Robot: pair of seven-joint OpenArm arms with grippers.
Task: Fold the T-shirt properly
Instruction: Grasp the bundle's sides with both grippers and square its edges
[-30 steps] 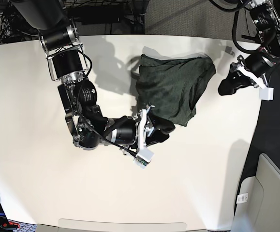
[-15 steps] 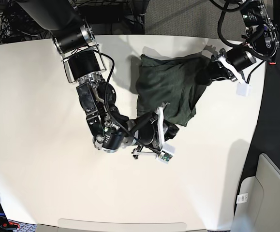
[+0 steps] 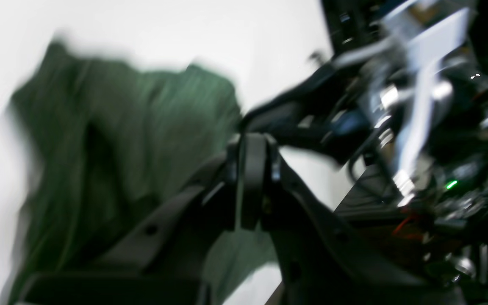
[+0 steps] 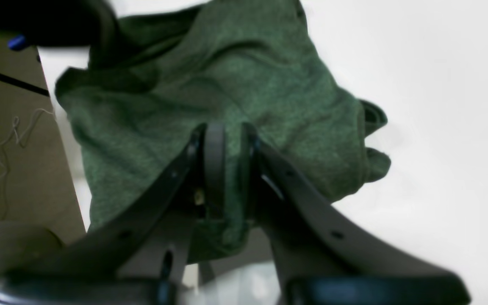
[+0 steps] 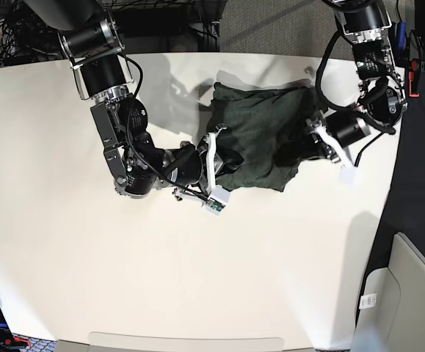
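Since closing in, both pincers have shut above T-shirt [image 5: 260, 132].

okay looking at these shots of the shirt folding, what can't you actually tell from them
- Left wrist view: motion blur smears the T-shirt; whether the left gripper pinches cloth is unclear.
- Base view: the right gripper fingertips are hidden against the dark fabric, and the left gripper's too.
- Right wrist view: the shirt's near edge is hidden behind the fingers.
- Sleeves and collar: bunched folds hide them in every view.
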